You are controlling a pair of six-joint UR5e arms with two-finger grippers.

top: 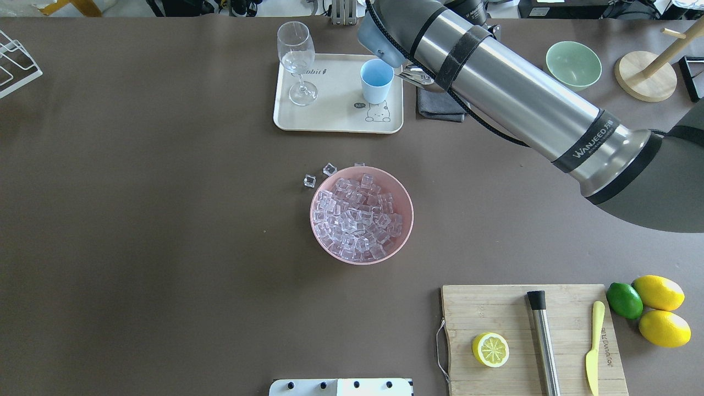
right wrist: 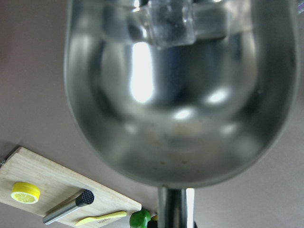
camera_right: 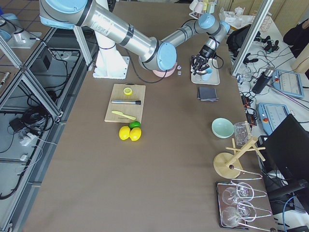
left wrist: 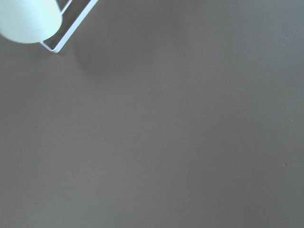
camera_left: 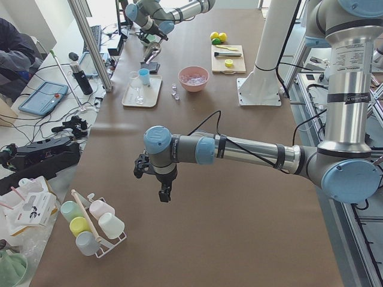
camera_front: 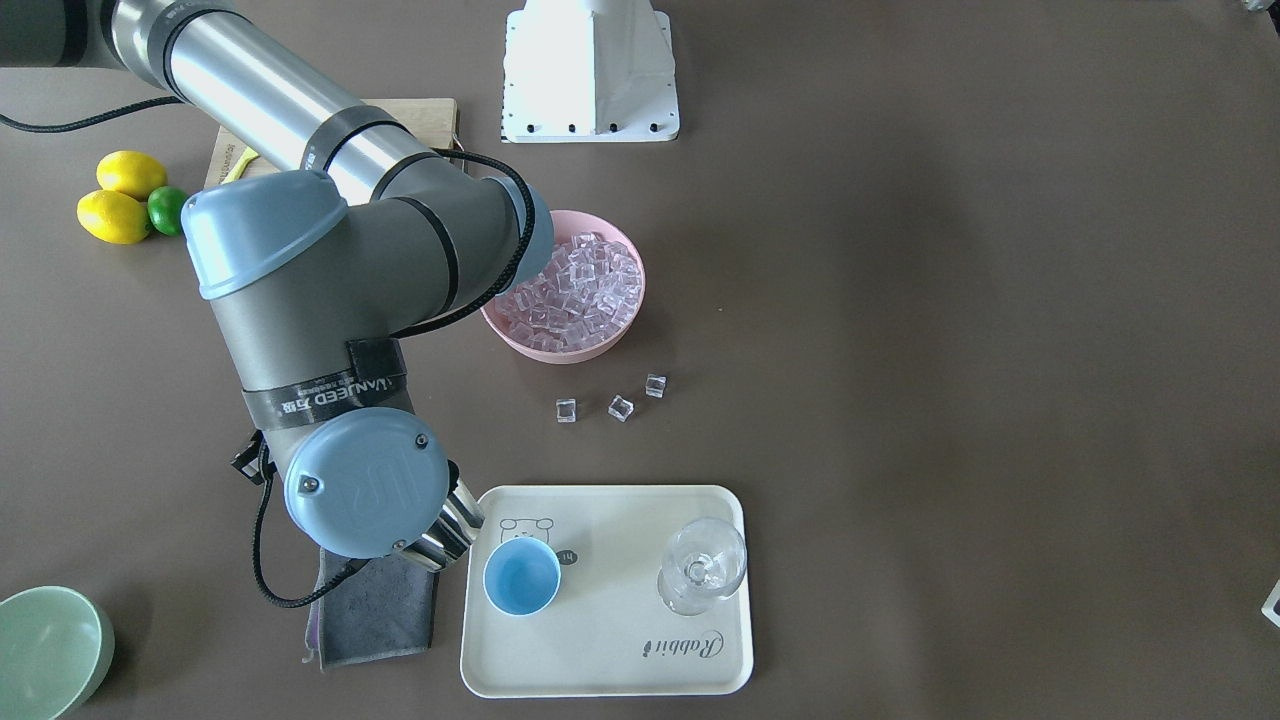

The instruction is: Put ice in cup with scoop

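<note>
Brown bench (camera_front: 950, 350), right tool (camera_right: 198, 63) clamping shiny steel scoop (camera_front: 450, 530) beside small round light-blue cup (camera_front: 522, 577), clear ice cube (right wrist: 168, 23) in scoop, left tool (camera_left: 163, 192) fully open.

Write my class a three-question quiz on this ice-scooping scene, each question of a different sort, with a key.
1. True or false: the cup stands on the tray.
2. How many ice cubes lie loose beside the pink bowl?
3. The scoop holds: A) a lemon slice, B) an ice cube, C) nothing.
Key: 1 true; 2 three; 3 B.
</note>
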